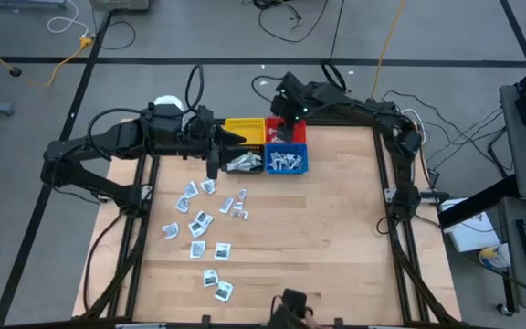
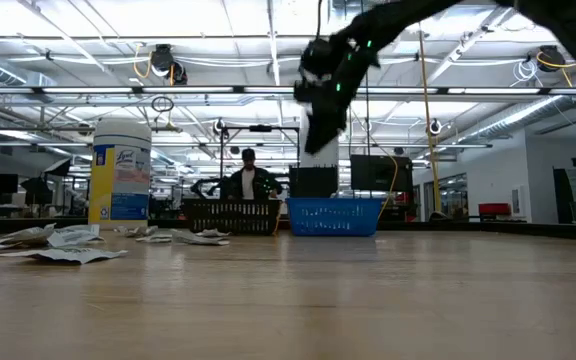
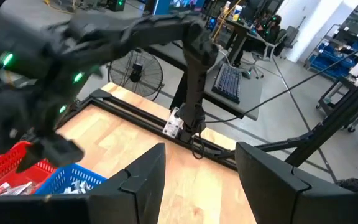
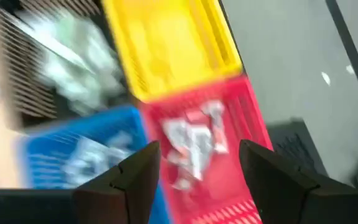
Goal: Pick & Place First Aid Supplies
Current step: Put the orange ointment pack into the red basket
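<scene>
Several small white packets lie loose on the wooden table's left half, seen low on the left in the low view. More packets fill the black bin, the blue bin and the red bin. My right gripper hangs open and empty above the red bin, raised well above the bins in the low view. My left gripper is open and empty, held in the air by the yellow bin and black bin.
The four bins stand in a square block at the table's far middle. A white-lidded jar stands behind the left arm near the far left corner. The table's right half is bare wood. A person shows far behind the bins in the low view.
</scene>
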